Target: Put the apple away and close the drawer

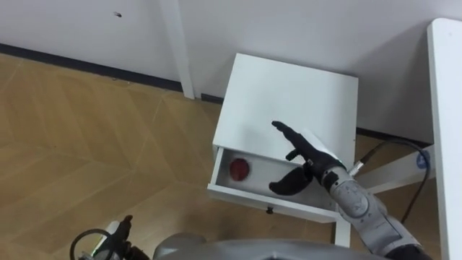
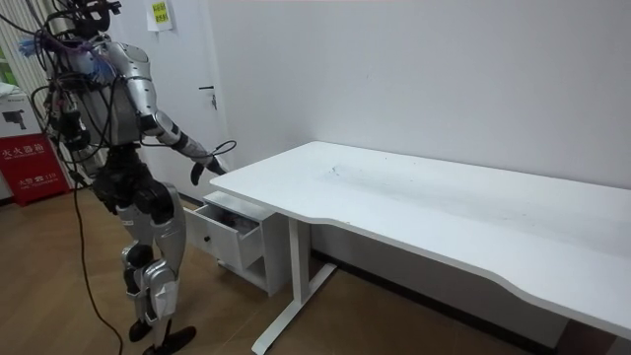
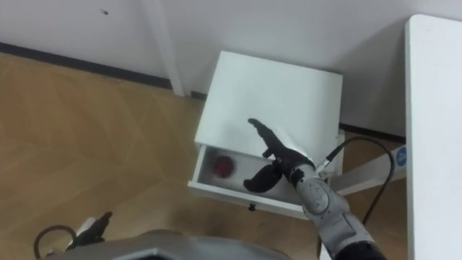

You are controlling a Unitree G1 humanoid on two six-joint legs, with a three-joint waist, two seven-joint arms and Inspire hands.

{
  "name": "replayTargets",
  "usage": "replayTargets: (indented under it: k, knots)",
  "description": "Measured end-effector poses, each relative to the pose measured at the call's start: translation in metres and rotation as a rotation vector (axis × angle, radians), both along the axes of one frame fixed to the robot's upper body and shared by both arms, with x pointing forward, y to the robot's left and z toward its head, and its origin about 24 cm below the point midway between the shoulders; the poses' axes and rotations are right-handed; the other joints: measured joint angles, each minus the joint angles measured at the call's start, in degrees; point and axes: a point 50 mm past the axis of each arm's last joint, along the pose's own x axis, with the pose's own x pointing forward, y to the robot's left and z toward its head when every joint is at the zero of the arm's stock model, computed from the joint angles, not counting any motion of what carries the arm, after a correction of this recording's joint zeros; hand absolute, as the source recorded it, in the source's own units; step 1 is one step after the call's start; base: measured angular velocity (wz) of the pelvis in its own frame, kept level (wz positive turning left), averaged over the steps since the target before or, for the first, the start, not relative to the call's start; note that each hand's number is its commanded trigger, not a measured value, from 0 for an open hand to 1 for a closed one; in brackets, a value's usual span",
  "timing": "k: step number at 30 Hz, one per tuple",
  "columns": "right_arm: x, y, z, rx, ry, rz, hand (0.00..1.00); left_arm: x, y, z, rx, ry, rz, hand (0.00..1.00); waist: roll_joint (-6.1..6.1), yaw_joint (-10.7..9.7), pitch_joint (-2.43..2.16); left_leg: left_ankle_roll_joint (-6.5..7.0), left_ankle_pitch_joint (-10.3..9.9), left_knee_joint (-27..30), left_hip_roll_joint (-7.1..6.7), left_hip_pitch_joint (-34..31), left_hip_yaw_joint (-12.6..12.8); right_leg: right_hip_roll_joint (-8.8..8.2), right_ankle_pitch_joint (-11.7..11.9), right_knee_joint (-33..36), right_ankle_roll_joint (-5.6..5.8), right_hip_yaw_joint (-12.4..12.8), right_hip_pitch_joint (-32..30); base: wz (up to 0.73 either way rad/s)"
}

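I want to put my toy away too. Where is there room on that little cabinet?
The cabinet top is bare from the wall to the drawer. Inside it, the apple fills the left end; the bare patch right of it lies under the right hand, so it's crowded there.

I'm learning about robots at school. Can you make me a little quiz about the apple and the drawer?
1. True or false: the red apple lies inside the open drawer.
2. Pick one. The robot's right hand is: A) curled round the apple; B) open and holding nothing; C) flat on the floor.
3. Fill the gap: the drawer belongs to a small white ___ that stands beside the big white desk.

Key: 1 true; 2 B; 3 cabinet.
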Motion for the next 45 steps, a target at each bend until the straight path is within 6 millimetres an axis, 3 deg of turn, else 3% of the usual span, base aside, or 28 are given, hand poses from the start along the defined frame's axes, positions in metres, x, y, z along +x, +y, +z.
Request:
replayTargets:
  k: [5, 9, 10, 12, 13, 14, 15, 16, 17, 18, 19, 20, 21, 22, 23, 24, 25, 26, 27, 28, 29, 31, 36, 39, 41, 45]
  knots:
    - [-0.001, -0.004, -0.002, 0.004, 0.004, -0.029, 0.0, 0.001, 0.001, 0.0, 0.01, -0.007, 0.005, 0.0, -0.37, -0.84, -0.13, 0.0, 0.0, 0.02, 0.02, -0.05, 0.18, -0.04, 0.0, 0.0, 0.0, 0.03, -0.09, 0.0]
    - [-0.01, -0.028, -0.014, -0.025, 0.038, -0.188, 0.0, -0.002, 0.002, 0.0, 0.03, -0.018, 0.041, 0.0, -0.31, -1.74, -0.1, 0.02, -0.01, 0.3, -0.1, 0.75, 0.82, -0.55, -0.13, 1.57, 0.22, -0.06, 0.06, -0.04]
    - [-0.014, -0.039, -0.016, -0.036, 0.044, -0.253, 0.0, -0.004, 0.002, -0.001, 0.027, -0.017, 0.055, 0.0, 0.02, -2.04, -0.09, 0.11, -0.08, 0.75, -0.16, 0.64, 1.85, -0.95, -0.53, 5.82, 0.88, -0.1, -1.84, -0.11]
    - [-0.024, -0.056, -0.02, -0.058, 0.052, -0.376, 0.0, -0.003, 0.003, 0.0, 0.024, -0.029, 0.071, 0.0, 1.11, -3.35, -0.11, 0.52, -0.01, 1.11, 0.53, 0.6, 3.84, -2.35, -0.48, 21.63, 1.07, 0.04, -9.25, 0.03]
    - [-0.033, -0.068, -0.023, -0.071, 0.058, -0.46, 0.0, -0.003, 0.008, 0.001, 0.035, -0.033, 0.072, 0.0, 0.77, -4.52, -0.04, 1.28, -0.14, 1.61, 0.03, 0.75, 5.08, -4.33, 2.29, 34.17, 1.41, 1.03, -16.27, 0.18]
    - [-0.038, -0.075, -0.025, -0.081, 0.066, -0.503, 0.0, -0.007, 0.01, 0.001, 0.038, -0.019, 0.073, 0.0, 0.85, -4.8, -0.05, 1.62, -0.28, 2.16, 0.05, 0.74, 5.69, -4.96, 5.37, 39.77, 1.74, 2.5, -19.53, 0.14]
    - [-0.054, -0.089, -0.031, -0.119, 0.103, -0.589, 0.0, -0.005, 0.011, 0.0, 0.041, -0.01, 0.07, 0.0, 2.32, -5.77, -0.22, 2.74, -0.9, 3.62, 1.12, 0.73, 5.86, -4.53, 15.83, 48.71, 3.5, 5.44, -25.77, -0.28]
    - [-0.062, -0.1, -0.034, -0.134, 0.12, -0.666, 0.0, -0.006, 0.014, 0.0, 0.044, 0.0, 0.077, 0.0, 3.7, -5.49, -0.26, 3.55, -1.36, 4.71, 2.33, 0.22, 6.87, -3.53, 20.72, 59.6, 3.01, 8.75, -33.37, -0.55]
    - [-0.065, -0.106, -0.036, -0.136, 0.129, -0.721, 0.0, -0.007, 0.018, 0.0, 0.055, 0.011, 0.082, 0.0, 4.27, -6.13, 0.37, 3.96, -1.64, 5.83, 2.74, -0.36, 7.38, -3.83, 16.68, 75.71, 1.68, 9.92, -41.58, -0.52]
    - [-0.07, -0.109, -0.038, -0.132, 0.142, -0.754, 0.0, -0.008, 0.019, 0.0, 0.057, 0.019, 0.089, 0.0, 4.46, -6.82, 0.45, 4.0, -1.66, 6.24, 3.1, -0.51, 7.36, -3.9, 14.45, 81.83, 1.09, 9.94, -44.58, -0.06]
    - [-0.085, -0.115, -0.042, -0.138, 0.186, -0.801, 0.0, -0.006, 0.019, -0.001, 0.058, 0.023, 0.097, 0.0, 5.75, -8.17, 0.59, 4.19, -1.82, 6.83, 4.13, -0.79, 7.34, -3.87, 11.84, 89.42, 0.92, 9.76, -48.02, 0.25]
    - [-0.101, -0.117, -0.048, -0.15, 0.249, -0.834, 0.0, -0.003, 0.021, 0.0, 0.063, 0.023, 0.104, 0.0, 6.14, -8.92, 0.74, 4.14, -2.04, 6.88, 4.53, -1.04, 7.29, -3.85, 10.25, 90.63, 1.36, 10.64, -49.42, 0.25]
    - [-0.109, -0.117, -0.051, -0.156, 0.284, -0.848, 0.0, -0.003, 0.022, 0.0, 0.066, 0.02, 0.109, 0.0, 5.99, -9.0, 0.8, 3.92, -2.52, 7.03, 4.54, -1.09, 7.27, -3.81, 9.7, 89.08, 1.76, 11.39, -49.14, 0.17]
    - [-0.124, -0.117, -0.056, -0.173, 0.354, -0.868, 0.0, -0.001, 0.023, 0.001, 0.069, 0.008, 0.115, 0.0, 6.18, -9.04, 0.91, 3.76, -3.83, 8.53, 4.31, -1.43, 7.36, -3.94, 9.11, 81.26, 2.47, 12.22, -45.54, 0.11]
    - [-0.136, -0.115, -0.06, -0.183, 0.415, -0.886, 0.0, -0.004, 0.023, 0.002, 0.069, 0.009, 0.123, 0.0, 5.37, -9.07, 0.96, 3.94, -4.86, 9.89, 3.9, -1.75, 7.34, -3.92, 8.67, 69.11, 2.78, 12.32, -39.1, 0.08]
    - [-0.141, -0.114, -0.062, -0.185, 0.439, -0.894, 0.0, -0.006, 0.023, 0.002, 0.07, 0.011, 0.124, 0.0, 5.14, -9.07, 0.75, 3.93, -5.08, 10.19, 3.58, -1.87, 7.38, -3.85, 8.44, 62.99, 3.03, 12.17, -35.58, 0.0]
    - [-0.148, -0.113, -0.064, -0.183, 0.476, -0.912, 0.0, -0.014, 0.022, 0.001, 0.069, 0.031, 0.134, 0.0, 4.49, -8.79, 0.47, 3.83, -5.26, 10.14, 2.88, -2.04, 7.4, -3.94, 7.29, 50.94, 3.45, 11.92, -28.75, -0.09]
    - [-0.151, -0.112, -0.065, -0.183, 0.496, -0.92, 0.0, -0.018, 0.022, 0.0, 0.071, 0.046, 0.149, 0.0, 3.42, -8.24, 0.24, 3.96, -4.94, 9.79, 1.89, -2.26, 7.61, -4.0, 5.21, 40.5, 3.82, 10.89, -21.98, -0.1]
    - [-0.152, -0.112, -0.065, -0.182, 0.501, -0.926, 0.0, -0.019, 0.022, 0.0, 0.071, 0.052, 0.157, 0.0, 3.22, -7.84, 0.23, 3.96, -4.83, 9.74, 1.64, -2.49, 7.91, -3.81, 3.68, 35.54, 3.91, 10.38, -19.05, -0.25]
    - [-0.149, -0.113, -0.066, -0.183, 0.503, -0.933, 0.0, -0.02, 0.02, -0.001, 0.072, 0.053, 0.178, 0.0, 2.74, -6.6, 0.09, 3.75, -4.37, 9.48, 1.62, -2.92, 8.79, -3.56, 0.09, 26.16, 3.54, 9.52, -14.56, -0.29]
    - [-0.144, -0.111, -0.067, -0.178, 0.507, -0.932, 0.0, -0.019, 0.021, -0.001, 0.083, 0.046, 0.183, 0.0, 2.2, -5.89, -0.03, 3.28, -3.7, 8.74, 1.78, -3.13, 8.86, -2.7, -0.24, 18.42, 3.44, 9.13, -11.49, -0.26]
    - [-0.142, -0.106, -0.069, -0.166, 0.514, -0.932, 0.0, -0.014, 0.024, 0.001, 0.103, 0.022, 0.203, 0.0, 1.12, -5.35, -0.41, 2.64, -2.74, 7.44, 1.75, -2.95, 8.94, -1.92, 0.02, 10.55, 3.04, 8.65, -8.17, -0.05]
    - [-0.141, -0.1, -0.072, -0.143, 0.535, -0.941, 0.0, -0.017, 0.023, 0.001, 0.115, 0.018, 0.217, 0.0, -0.56, -5.6, -0.25, 1.1, -1.88, 5.74, 2.85, -1.08, 8.8, -0.55, 1.27, 5.49, 1.66, 7.29, -4.77, -0.02]
    - [-0.156, -0.099, -0.075, -0.161, 0.598, -0.957, 0.0, -0.017, 0.015, -0.002, 0.095, 0.021, 0.233, 0.0, 0.02, -5.99, -0.43, 0.66, -1.78, 5.3, 3.15, -1.08, 8.7, -0.26, 1.48, 4.67, 1.34, 6.51, -4.53, 0.0]
    - [-0.171, -0.095, -0.077, -0.161, 0.666, -0.957, 0.0, -0.019, 0.009, -0.004, 0.085, 0.031, 0.239, 0.0, 0.67, -6.03, -0.82, 0.36, -1.57, 4.55, 3.16, -1.02, 8.69, -0.12, 1.55, 4.15, 1.22, 6.3, -4.52, 0.0]
    - [-0.19, -0.093, -0.078, -0.158, 0.761, -0.946, 0.0, -0.022, 0.008, -0.005, 0.084, 0.042, 0.242, 0.0, 1.13, -6.26, -0.7, -0.02, -1.31, 3.65, 3.15, -0.37, 8.68, 0.1, 1.59, 4.04, 1.14, 6.27, -4.42, -0.03]
